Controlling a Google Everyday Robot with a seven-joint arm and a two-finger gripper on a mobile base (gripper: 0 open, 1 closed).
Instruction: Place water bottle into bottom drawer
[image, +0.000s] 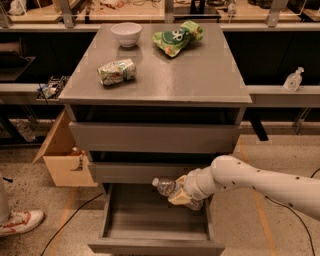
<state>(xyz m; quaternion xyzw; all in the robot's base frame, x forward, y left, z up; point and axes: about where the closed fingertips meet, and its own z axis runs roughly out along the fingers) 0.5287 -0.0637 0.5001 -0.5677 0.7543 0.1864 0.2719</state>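
Now the water bottle (165, 187) is held sideways, prob. pinched by fingers of the gripper (183, 196), over the open bottom drawer (150, 223) for release.

Arm (250, 177) from right, tool (182, 196) low, clamped around water bottle (164, 186).

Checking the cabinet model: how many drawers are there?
3, stacked: top drawer, middle drawer below it, and bottom drawer pulled open, where the hand holds the water bottle over its rear.
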